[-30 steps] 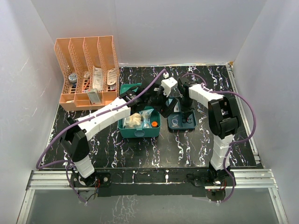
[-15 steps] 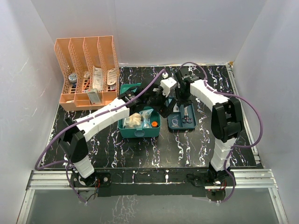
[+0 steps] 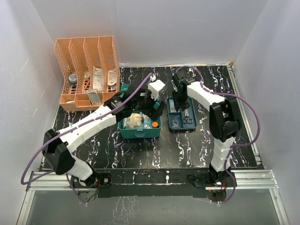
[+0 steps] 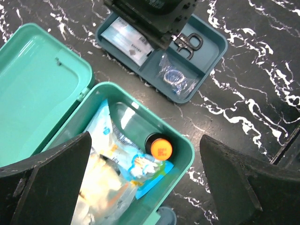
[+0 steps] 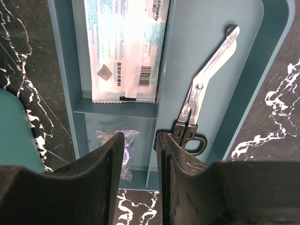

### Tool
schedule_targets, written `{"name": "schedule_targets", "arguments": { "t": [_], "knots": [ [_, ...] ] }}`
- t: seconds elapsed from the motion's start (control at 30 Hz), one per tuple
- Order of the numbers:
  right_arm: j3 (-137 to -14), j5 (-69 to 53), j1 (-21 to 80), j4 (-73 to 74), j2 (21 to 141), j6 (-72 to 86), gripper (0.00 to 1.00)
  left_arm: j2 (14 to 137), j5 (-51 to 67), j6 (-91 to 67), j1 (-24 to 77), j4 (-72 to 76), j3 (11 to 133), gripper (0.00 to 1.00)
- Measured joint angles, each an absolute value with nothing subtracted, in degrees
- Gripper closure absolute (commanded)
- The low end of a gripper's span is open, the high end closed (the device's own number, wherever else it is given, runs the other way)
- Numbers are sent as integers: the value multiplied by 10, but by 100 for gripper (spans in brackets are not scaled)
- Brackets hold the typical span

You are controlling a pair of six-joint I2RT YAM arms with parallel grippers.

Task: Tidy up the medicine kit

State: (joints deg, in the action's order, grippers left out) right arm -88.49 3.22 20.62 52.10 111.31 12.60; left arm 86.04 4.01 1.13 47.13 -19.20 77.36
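Observation:
The teal medicine kit (image 3: pixel 139 131) stands open at mid-table with its lid (image 3: pixel 125 89) laid back. It holds clear plastic bags (image 4: pixel 110 173) and an orange-capped bottle (image 4: pixel 159 148). The darker teal insert tray (image 3: pixel 176 125) lies on the table to its right. The tray holds a white packet (image 5: pixel 124 51), scissors (image 5: pixel 202 91) and a small bag (image 5: pixel 123 143). My left gripper (image 4: pixel 145 140) is wide open and empty, above the kit's right end. My right gripper (image 5: pixel 140 140) hovers over the tray's divider, fingers a little apart, holding nothing.
An orange slotted file rack (image 3: pixel 89 51) with several medicine items stands at the back left. White walls enclose the table on three sides. The two wrists are close together over the kit and the tray.
My left gripper has drawn back leftward from the tray to above the kit. My right gripper has shifted left and back over the tray, uncovering the scissors. The tray now lies flat.

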Motion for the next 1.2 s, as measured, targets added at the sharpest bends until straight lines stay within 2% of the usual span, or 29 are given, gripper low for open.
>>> {"name": "schedule_targets", "arguments": {
  "t": [0.4,1.2],
  "knots": [
    [-837,32,206,523,1117,126,67,837,34,18,456,-197,739,1],
    [-820,17,176,527,1140,135,67,824,24,17,434,-196,723,1]
  ]
}}
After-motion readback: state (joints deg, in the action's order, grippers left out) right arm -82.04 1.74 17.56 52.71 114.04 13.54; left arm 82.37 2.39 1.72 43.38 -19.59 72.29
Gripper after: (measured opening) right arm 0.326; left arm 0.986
